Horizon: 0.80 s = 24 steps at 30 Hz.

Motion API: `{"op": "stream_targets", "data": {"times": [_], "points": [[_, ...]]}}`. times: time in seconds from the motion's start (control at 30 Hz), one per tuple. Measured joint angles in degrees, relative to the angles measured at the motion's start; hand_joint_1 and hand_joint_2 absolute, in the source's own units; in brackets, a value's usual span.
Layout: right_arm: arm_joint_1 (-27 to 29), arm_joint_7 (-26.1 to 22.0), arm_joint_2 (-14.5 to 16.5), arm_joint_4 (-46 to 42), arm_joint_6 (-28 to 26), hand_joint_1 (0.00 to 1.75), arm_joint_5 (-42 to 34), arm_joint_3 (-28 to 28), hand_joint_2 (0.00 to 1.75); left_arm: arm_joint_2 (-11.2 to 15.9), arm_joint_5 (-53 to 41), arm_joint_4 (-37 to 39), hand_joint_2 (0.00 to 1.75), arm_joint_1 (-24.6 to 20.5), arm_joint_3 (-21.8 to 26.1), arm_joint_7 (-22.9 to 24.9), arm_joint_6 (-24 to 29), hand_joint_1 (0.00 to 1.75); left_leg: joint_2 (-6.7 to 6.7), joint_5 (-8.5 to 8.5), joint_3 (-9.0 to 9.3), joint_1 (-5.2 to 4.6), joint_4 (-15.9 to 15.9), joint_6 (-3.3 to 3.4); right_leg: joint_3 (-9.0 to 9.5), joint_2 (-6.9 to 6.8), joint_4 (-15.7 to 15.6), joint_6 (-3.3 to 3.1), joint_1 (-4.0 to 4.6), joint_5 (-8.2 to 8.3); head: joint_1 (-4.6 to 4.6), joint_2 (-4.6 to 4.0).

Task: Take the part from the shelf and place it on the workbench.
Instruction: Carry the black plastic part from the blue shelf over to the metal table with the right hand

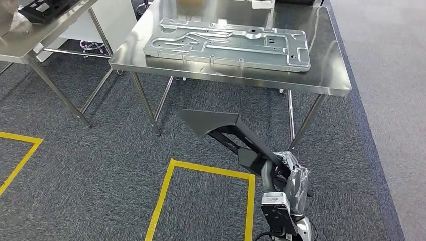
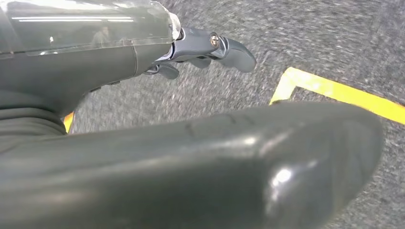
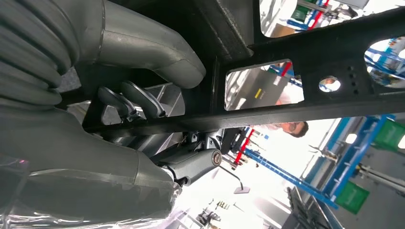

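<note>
Two steel tables stand ahead of the humanoid on grey carpet marked with yellow floor tape [image 1: 161, 198]. Furthest left, a side table [image 1: 22, 47] carries a dark item at its far edge, too cropped to identify. The left hand [image 2: 210, 50] hangs over the carpet beside a taped corner, its dark fingers [image 2: 236, 55] loosely spread and holding nothing, apparently kept clear while the other arm does the carrying. Centre, the workbench [image 1: 321, 83] bears a large pressed grey metal panel [image 1: 228, 44], leaving bare steel along the near edge and right side, the likeliest room for a set-down. Lower right, the right hand [image 1: 289, 173] grips the black part [image 1: 221, 125], an angular bracket-like frame, by its nearer end. From the wrist, the thumb [image 3: 157, 45] lies over one side of a bar and the fingers [image 3: 136, 100] curl under it, a wrap that seems meant to steady the long piece. The part juts forward and left at about table-leg height, below the tabletop and well short of it, so the placing is not yet done.
</note>
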Motion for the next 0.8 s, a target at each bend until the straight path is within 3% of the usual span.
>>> {"op": "stream_targets", "data": {"times": [0.13,0.2,0.27,0.3,0.33,0.4,0.43,0.53,0.63,0.7,0.77,0.8], "points": [[0.1,0.7,-0.2,-0.5,-0.1,1.75,0.8,0.0,1.75,0.0,0.0,0.0,0.00,0.1,0.0,0.1,-0.1,0.00,-0.17,0.22,1.31,0.09,-0.6,1.99,-0.05,0.02,2.3,1.49,0.09,-0.79,0.02,0.00],[0.1,1.0,-0.3,-0.9,-0.1,1.75,1.1,0.0,1.75,-0.1,0.0,0.0,0.00,0.0,0.0,0.1,-0.2,0.00,-0.20,-0.07,1.95,0.01,-0.7,2.62,-3.14,0.04,8.0,1.66,0.11,-3.57,0.11,0.00],[0.3,1.1,-0.4,-1.0,-0.1,1.75,1.2,0.0,1.75,-0.1,0.0,0.0,0.00,0.1,0.0,0.1,-0.2,0.00,-0.27,-0.60,2.26,-0.32,-0.8,2.99,-7.66,0.03,14.4,1.58,0.22,-6.17,0.13,0.00],[0.4,1.2,-0.5,-1.0,-0.1,1.75,1.2,0.0,1.75,-0.1,-0.1,0.0,0.00,0.1,0.0,0.1,-0.2,0.00,-0.31,-0.91,2.55,-0.53,-0.7,3.08,-9.09,0.03,15.6,1.40,0.32,-6.08,0.13,0.00],[0.5,1.3,-0.6,-1.0,-0.1,1.75,1.3,0.0,1.75,-0.1,-0.1,0.0,0.00,0.2,0.0,0.1,-0.2,0.00,-0.37,-1.28,2.99,-0.75,-0.7,3.13,-9.44,0.03,14.7,1.08,0.53,-4.59,0.13,0.00],[0.6,1.4,-0.7,-1.0,0.0,1.75,1.6,0.0,1.75,-0.1,-0.2,0.0,0.00,0.2,0.0,0.1,-0.2,0.00,-0.43,-2.13,4.09,-1.08,-0.8,3.14,-7.62,0.01,8.1,-0.02,1.22,0.53,0.12,0.00],[0.7,1.5,-0.7,-1.1,0.0,1.75,1.7,0.0,1.75,-0.2,-0.2,0.0,0.00,0.2,0.0,0.1,-0.2,0.00,-0.46,-2.51,4.63,-1.19,-0.9,3.06,-6.57,-0.04,4.8,-0.56,1.63,1.97,-0.05,0.00],[0.8,1.6,-0.7,-1.3,0.0,1.75,1.8,-0.1,1.75,-0.5,-0.2,0.1,0.00,0.0,0.0,0.1,-0.3,0.00,-0.42,-3.06,5.51,-1.13,-1.1,2.21,-5.21,0.07,0.9,-1.91,2.32,1.25,-0.46,0.00],[1.0,1.7,-0.8,-1.6,0.0,1.75,2.0,-0.3,1.75,-0.3,-0.2,0.1,0.00,0.0,0.0,0.1,-0.3,0.00,-0.36,-3.11,6.37,-1.30,0.7,1.33,-2.51,0.10,-1.1,-2.72,1.61,2.43,-0.60,0.00],[0.9,1.8,-0.8,-1.7,0.1,1.75,2.1,-0.5,1.75,-0.2,-0.3,0.1,0.00,-0.2,0.0,0.1,-0.3,0.00,-0.34,-4.60,3.70,-0.89,5.9,0.75,-0.91,-0.08,-1.6,-2.64,1.17,2.15,-1.05,0.01],[0.8,2.0,-0.8,-1.8,0.2,1.75,2.1,-0.7,1.75,-0.2,-0.3,0.1,0.00,-0.2,0.0,0.2,-0.4,0.00,-0.31,-7.33,-1.11,-0.19,12.1,-0.18,0.00,-0.05,-1.6,-2.49,0.97,1.20,-1.38,0.01],[0.8,2.1,-0.8,-1.8,0.2,1.75,2.1,-0.8,1.75,-0.1,-0.3,0.1,0.00,-0.1,0.0,0.3,-0.4,0.00,-0.30,-8.40,-2.93,0.12,13.4,-0.62,0.60,0.04,-1.6,-2.29,0.84,0.62,-1.37,0.00]]}}
